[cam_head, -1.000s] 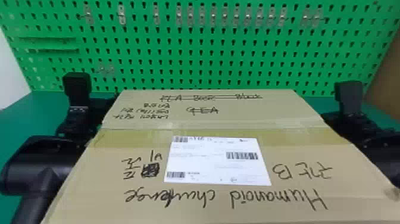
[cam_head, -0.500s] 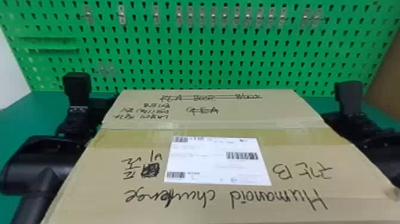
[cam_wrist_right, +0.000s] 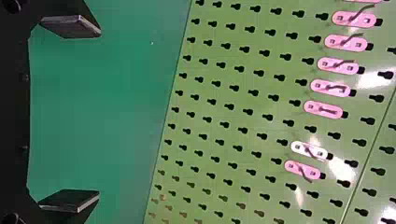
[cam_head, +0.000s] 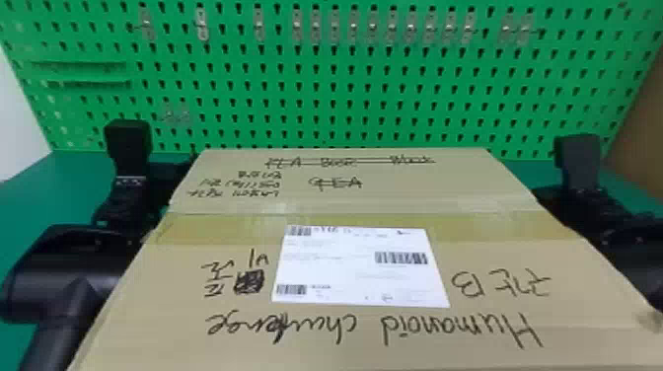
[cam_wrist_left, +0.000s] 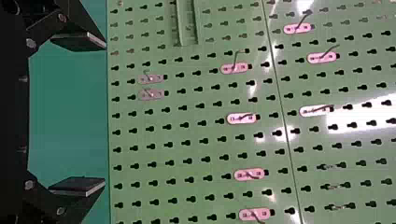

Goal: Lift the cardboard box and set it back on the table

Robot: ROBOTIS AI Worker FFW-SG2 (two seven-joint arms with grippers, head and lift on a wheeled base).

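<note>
The cardboard box [cam_head: 375, 197] fills the front middle of the head view, its taped, written-on top with a white label facing up. Its underside is hidden, so I cannot tell whether it touches the table. Along its left side is my left gripper [cam_head: 167, 180], partly behind the box's edge. My right gripper [cam_head: 548, 198] is by the far right side. In the left wrist view, the left gripper [cam_wrist_left: 102, 114] is wide open with nothing between its fingers. The right gripper [cam_wrist_right: 98, 114] in the right wrist view is likewise open and holds nothing.
A green pegboard [cam_head: 345, 98] with small metal hooks stands behind the box. The green table [cam_head: 29, 197] shows beyond the left arm and at the right edge. A white wall is at the far left, a brown surface at the far right.
</note>
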